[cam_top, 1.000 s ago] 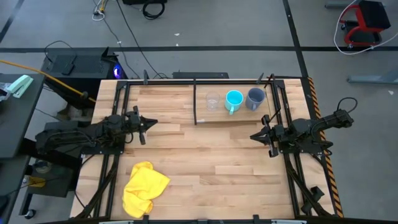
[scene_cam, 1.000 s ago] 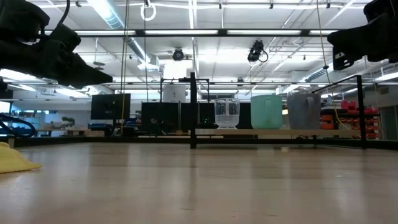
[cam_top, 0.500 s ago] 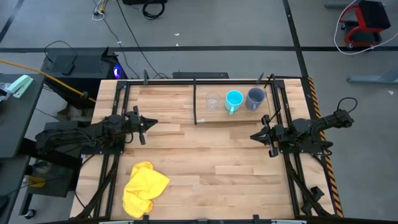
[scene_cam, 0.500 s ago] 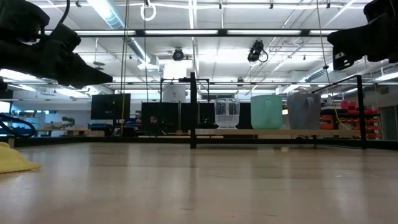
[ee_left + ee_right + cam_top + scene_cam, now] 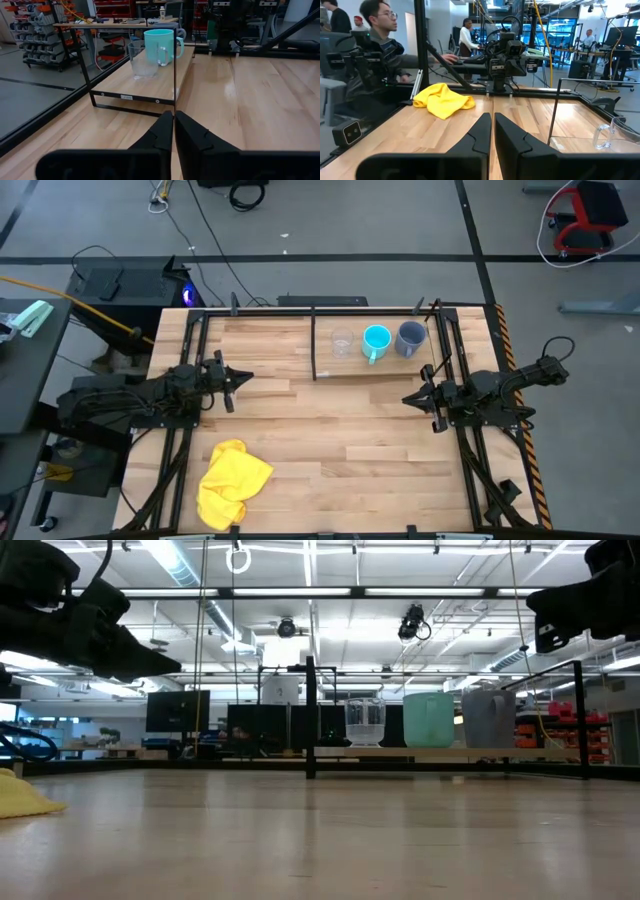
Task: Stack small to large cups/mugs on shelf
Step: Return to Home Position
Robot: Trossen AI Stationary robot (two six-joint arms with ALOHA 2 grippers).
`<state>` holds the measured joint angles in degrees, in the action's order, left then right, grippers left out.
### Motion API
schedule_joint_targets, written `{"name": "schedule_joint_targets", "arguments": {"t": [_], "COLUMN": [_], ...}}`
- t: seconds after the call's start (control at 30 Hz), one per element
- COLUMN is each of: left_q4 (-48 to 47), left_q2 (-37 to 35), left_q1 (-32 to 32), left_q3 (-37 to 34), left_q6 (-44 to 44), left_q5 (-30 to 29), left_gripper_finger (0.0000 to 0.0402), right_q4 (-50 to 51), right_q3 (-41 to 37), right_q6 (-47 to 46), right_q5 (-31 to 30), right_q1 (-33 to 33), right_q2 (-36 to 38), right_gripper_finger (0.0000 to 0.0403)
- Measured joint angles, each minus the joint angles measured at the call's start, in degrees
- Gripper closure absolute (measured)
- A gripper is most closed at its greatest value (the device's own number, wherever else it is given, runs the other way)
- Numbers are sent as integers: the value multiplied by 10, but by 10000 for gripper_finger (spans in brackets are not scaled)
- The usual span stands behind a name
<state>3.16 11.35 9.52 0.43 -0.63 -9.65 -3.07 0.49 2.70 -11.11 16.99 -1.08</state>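
Observation:
Three vessels stand upright in a row on the raised light-wood shelf point(image 5: 345, 361) at the table's far side: a small clear glass cup point(image 5: 342, 342), a cyan handled mug point(image 5: 376, 340) and a grey-blue handled mug point(image 5: 410, 337). The glass cup point(image 5: 142, 60) and cyan mug point(image 5: 160, 46) also show in the left wrist view. My left gripper point(image 5: 243, 378) is shut and empty above the table's left side. My right gripper point(image 5: 409, 399) is shut and empty above the table's right side, near the shelf's right end.
A crumpled yellow cloth point(image 5: 231, 481) lies at the table's near left. Thin black uprights point(image 5: 314, 343) frame the shelf. People sit and stand in the room beyond the table point(image 5: 380, 45).

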Motion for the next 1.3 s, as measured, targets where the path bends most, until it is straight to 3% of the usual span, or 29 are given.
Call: {"name": "schedule_joint_targets", "arguments": {"t": [1.3], "left_q4": [0], "left_q2": [0], "left_q1": [0], "left_q3": [0], "left_q6": [0], "left_q5": [0], "left_gripper_finger": [369], "right_q4": [0], "right_q3": [0], "right_q6": [0], "right_q5": [0], "right_q1": [0], "right_q2": [0], "right_gripper_finger": [374]}}
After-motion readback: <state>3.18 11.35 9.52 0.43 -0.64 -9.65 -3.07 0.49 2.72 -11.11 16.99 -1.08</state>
